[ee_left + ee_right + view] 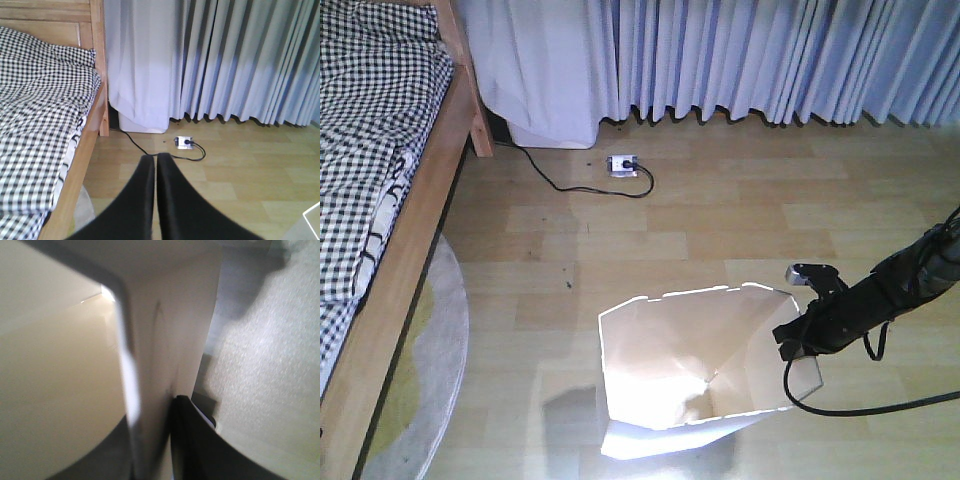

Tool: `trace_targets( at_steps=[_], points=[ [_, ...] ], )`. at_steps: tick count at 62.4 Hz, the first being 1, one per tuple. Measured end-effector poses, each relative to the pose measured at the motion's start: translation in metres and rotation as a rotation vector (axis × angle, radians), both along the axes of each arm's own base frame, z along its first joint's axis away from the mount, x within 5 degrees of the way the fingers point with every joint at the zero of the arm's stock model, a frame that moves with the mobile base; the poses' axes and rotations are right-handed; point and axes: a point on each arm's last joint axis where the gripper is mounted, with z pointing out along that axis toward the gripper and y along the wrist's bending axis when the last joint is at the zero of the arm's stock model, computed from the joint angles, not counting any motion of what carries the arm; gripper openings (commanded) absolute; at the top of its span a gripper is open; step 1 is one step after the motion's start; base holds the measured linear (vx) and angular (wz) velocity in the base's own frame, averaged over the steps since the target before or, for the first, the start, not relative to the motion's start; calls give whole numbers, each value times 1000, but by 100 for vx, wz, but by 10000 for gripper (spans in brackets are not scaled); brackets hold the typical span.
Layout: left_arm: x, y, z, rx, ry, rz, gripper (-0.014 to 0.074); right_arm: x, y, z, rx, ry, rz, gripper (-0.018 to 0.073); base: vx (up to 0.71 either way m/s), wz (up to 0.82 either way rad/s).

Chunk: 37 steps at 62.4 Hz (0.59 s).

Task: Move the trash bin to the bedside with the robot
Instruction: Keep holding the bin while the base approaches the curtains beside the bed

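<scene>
Exterior front-facing view gives me the layout: the trash bin (pixel 660 350) is held above the wooden floor (pixel 740 220) low in the middle, well apart from the bed frame (pixel 410 250) along the left edge. Between them I have a strip of bare floor and the curved edge of a pale round rug (pixel 435 330) just beside the frame. Farther back, a power strip (pixel 623 163) with a black cable lies near the curtains (pixel 770 60). My right hand (pixel 798 345) sits at the bin's right rim, with the black right arm (pixel 890 285) reaching in from the right. Right wrist view shows that hand clamped on the bin's thin wall, one finger (pixel 192 440) outside and the other inside. My left hand (pixel 156 167) has its fingers pressed together, holding nothing, above the floor beside the checked bedding (pixel 40 100).
</scene>
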Motion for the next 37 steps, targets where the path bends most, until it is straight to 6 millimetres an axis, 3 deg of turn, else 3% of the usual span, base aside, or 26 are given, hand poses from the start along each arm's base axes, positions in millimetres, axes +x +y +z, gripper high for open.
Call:
trace_targets(
  at_steps=[37],
  points=[
    [0,0,0,0,0,0,-6,0,0,0,-1,0,0,-5,28,5]
  ],
)
